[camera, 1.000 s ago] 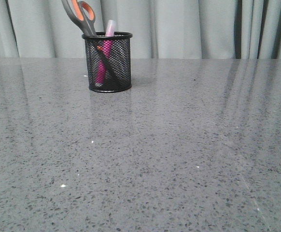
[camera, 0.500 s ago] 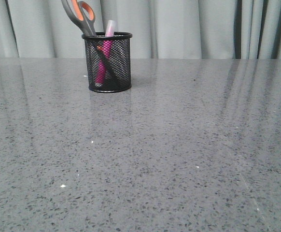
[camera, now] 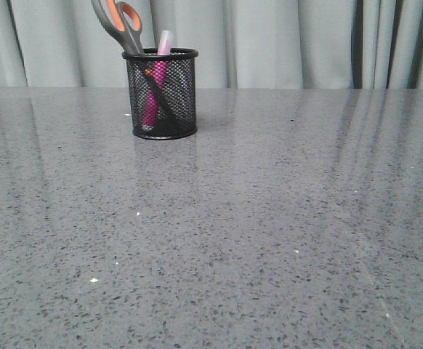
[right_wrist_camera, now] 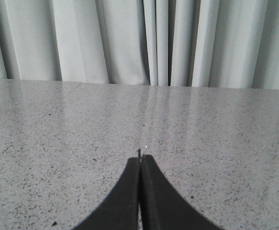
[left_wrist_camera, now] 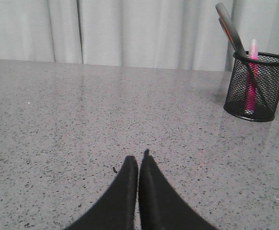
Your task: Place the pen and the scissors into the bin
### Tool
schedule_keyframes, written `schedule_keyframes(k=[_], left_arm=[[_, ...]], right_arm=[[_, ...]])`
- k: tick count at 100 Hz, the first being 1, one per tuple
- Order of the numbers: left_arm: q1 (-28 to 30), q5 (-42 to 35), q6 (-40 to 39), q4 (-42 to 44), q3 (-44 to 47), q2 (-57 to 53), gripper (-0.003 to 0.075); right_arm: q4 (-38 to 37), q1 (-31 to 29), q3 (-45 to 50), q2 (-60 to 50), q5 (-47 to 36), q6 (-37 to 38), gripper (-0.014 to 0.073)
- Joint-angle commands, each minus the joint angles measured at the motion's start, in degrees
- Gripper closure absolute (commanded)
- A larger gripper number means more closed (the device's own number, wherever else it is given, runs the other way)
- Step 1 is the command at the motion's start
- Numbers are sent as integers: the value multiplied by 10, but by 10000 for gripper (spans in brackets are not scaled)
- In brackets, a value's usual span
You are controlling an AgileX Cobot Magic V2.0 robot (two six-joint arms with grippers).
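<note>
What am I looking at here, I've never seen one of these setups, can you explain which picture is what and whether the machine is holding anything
This is a two-armed robot at a grey speckled table. One picture looks forward over the table from the robot's front; the other two come from small cameras on each arm's wrist. The dark wedge low in each wrist picture is that arm's fingers: the left gripper and the right gripper. Both are shut and hold nothing. On the table stands a black mesh bin. Inside it are a pink pen and scissors, handles sticking out above the rim. Grey curtains hang behind.
</note>
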Motion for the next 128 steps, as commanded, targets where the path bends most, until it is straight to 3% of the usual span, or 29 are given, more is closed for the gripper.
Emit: schedule_keyframes(k=[1, 44, 128], left_arm=[[1, -45, -4, -4, 13, -16, 742], [1, -45, -4, -4, 13, -16, 742], [1, -45, -4, -4, 13, -16, 742]], right_arm=[[1, -4, 11, -10, -30, 1, 669], [-11, -4, 11, -10, 22, 0, 669], [-11, -4, 11, -10, -10, 0, 669]])
